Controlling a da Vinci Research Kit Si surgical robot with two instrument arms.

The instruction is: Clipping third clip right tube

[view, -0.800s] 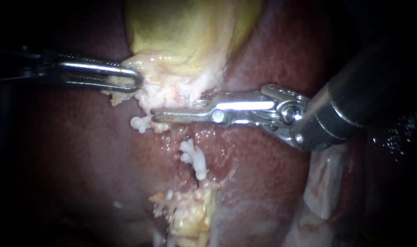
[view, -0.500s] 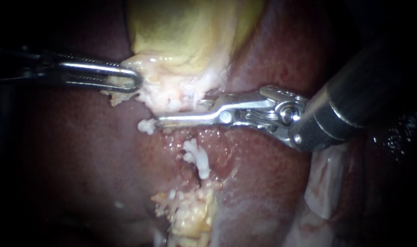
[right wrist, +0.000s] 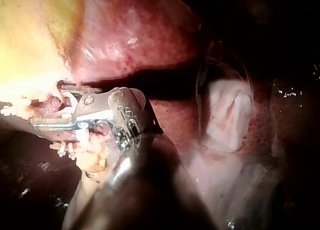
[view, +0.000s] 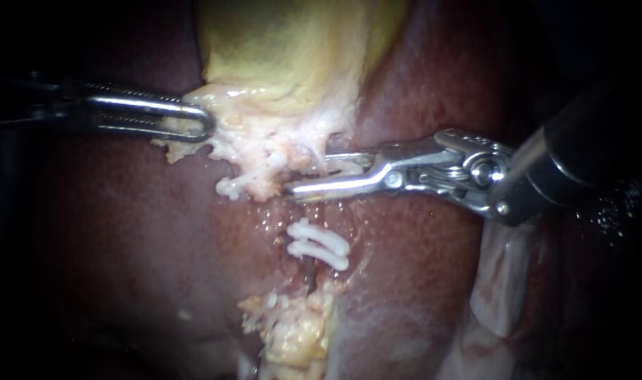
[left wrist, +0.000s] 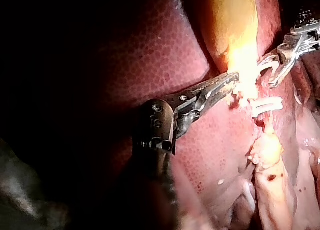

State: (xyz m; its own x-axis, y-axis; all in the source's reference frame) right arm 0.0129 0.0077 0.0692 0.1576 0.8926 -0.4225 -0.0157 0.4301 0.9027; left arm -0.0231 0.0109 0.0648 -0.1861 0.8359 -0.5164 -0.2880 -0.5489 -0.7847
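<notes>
The yellow-green gallbladder (view: 293, 49) hangs over the dark red liver (view: 124, 232). My left instrument (view: 194, 121) comes in from the left, its jaws shut on the pale tissue at the gallbladder's lower edge (left wrist: 234, 78). My right instrument (view: 307, 176) lies level below the gallbladder's neck, jaws open with a gap showing (left wrist: 269, 73), (right wrist: 47, 103). A white clip (view: 247, 181) sits on the pale tissue beyond its tips, free of the jaws. Two more white clips (view: 319, 246) lie across the tube lower down. The tube itself is mostly hidden by tissue.
Yellow fatty tissue (view: 289, 331) lies below the clips. A pale flap of tissue (view: 497, 281) sits beneath the right instrument's shaft (view: 588, 155). Liver surrounds the working spot on both sides.
My right instrument has drawn back to the right and its jaws have opened, leaving the white clip on the tissue. The two lower clips now lie more level. The left instrument has held still.
</notes>
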